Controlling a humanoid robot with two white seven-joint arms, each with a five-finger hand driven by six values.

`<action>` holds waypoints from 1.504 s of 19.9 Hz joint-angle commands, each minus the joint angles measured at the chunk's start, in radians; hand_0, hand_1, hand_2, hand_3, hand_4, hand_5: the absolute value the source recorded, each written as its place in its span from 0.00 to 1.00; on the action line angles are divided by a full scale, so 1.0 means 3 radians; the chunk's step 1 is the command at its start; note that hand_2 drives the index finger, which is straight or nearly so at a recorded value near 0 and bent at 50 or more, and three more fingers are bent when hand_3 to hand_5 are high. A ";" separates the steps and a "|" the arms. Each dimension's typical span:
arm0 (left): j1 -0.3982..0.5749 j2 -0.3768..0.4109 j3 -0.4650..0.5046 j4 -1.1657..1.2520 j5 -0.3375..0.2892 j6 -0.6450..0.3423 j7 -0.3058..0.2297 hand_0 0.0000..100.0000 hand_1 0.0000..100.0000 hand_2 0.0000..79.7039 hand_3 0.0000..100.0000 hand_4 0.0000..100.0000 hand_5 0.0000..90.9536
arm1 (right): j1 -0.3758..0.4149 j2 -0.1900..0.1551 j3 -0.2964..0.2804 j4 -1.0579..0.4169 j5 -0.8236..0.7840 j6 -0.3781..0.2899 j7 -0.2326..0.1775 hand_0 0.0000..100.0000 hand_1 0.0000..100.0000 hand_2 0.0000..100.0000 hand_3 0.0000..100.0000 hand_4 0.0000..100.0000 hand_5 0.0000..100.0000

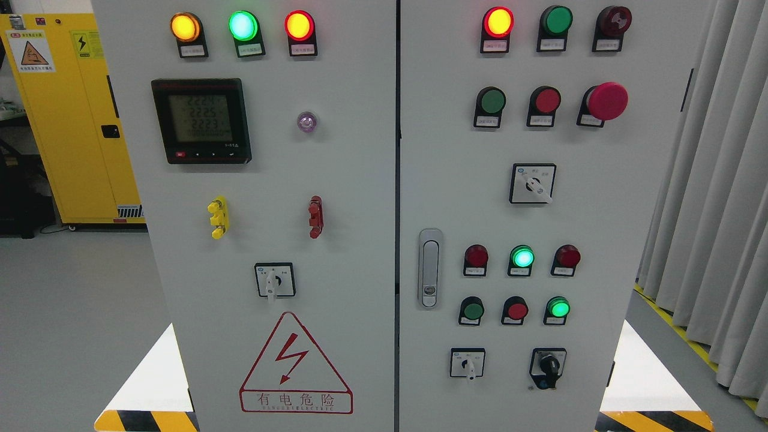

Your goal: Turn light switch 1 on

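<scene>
A grey electrical cabinet fills the head view, split into a left door (336,240) and a right door (600,216). Which control is light switch 1 I cannot tell; the labels are too small to read. Rotary switches sit on the left door (275,280), at mid right (533,183), and at the bottom right, one white (467,363) and one black (548,367). Push buttons in green (491,101), red (546,100), lower green (473,311), lower red (516,311) and a lit green one (558,308) sit on the right door. Neither hand shows.
Lit lamps line the top: amber (185,27), green (243,26), red (299,26) and red (498,22). A red emergency button (606,101), a digital meter (200,120) and a door latch (429,268) are on the panels. A yellow cabinet (66,120) stands left, grey curtains (720,210) right.
</scene>
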State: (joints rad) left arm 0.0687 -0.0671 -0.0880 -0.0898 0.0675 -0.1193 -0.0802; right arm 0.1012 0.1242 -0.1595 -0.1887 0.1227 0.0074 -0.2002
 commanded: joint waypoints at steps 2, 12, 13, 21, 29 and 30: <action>0.0001 -0.0006 0.0002 0.0003 0.0000 -0.0001 0.0001 0.21 0.00 0.00 0.00 0.00 0.00 | 0.0000 0.0000 0.0000 0.0000 0.0000 0.0001 0.0003 0.00 0.50 0.04 0.00 0.00 0.00; 0.0210 0.0019 0.0012 -0.0890 0.0005 -0.0057 0.0450 0.21 0.03 0.00 0.00 0.00 0.00 | 0.0000 0.0000 0.0000 0.0000 0.0000 0.0001 -0.0002 0.00 0.50 0.04 0.00 0.00 0.00; 0.0282 0.0014 0.0012 -0.1130 0.0010 -0.0088 0.0563 0.21 0.05 0.00 0.00 0.00 0.00 | 0.0000 0.0000 0.0000 0.0000 0.0000 0.0001 -0.0002 0.00 0.50 0.04 0.00 0.00 0.00; 0.0726 0.0131 0.0078 -0.3154 0.0000 -0.0523 0.0829 0.28 0.15 0.01 0.26 0.31 0.00 | 0.0000 0.0000 0.0000 0.0000 0.0000 0.0001 0.0003 0.00 0.50 0.04 0.00 0.00 0.00; 0.0932 0.0249 0.0084 -0.5058 -0.0031 -0.0262 0.0820 0.32 0.37 0.33 0.57 0.65 0.46 | 0.0000 0.0000 0.0000 0.0000 0.0000 0.0001 0.0003 0.00 0.50 0.04 0.00 0.00 0.00; 0.0937 0.0259 0.0089 -0.5171 -0.0031 -0.0247 0.0820 0.31 0.40 0.37 0.61 0.70 0.54 | 0.0000 0.0000 0.0000 0.0000 0.0000 0.0001 0.0003 0.00 0.50 0.04 0.00 0.00 0.00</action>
State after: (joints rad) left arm 0.3142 -0.0244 -0.0725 -1.0187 0.0621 -0.2169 0.1652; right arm 0.1012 0.1243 -0.1595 -0.1887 0.1227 0.0075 -0.2002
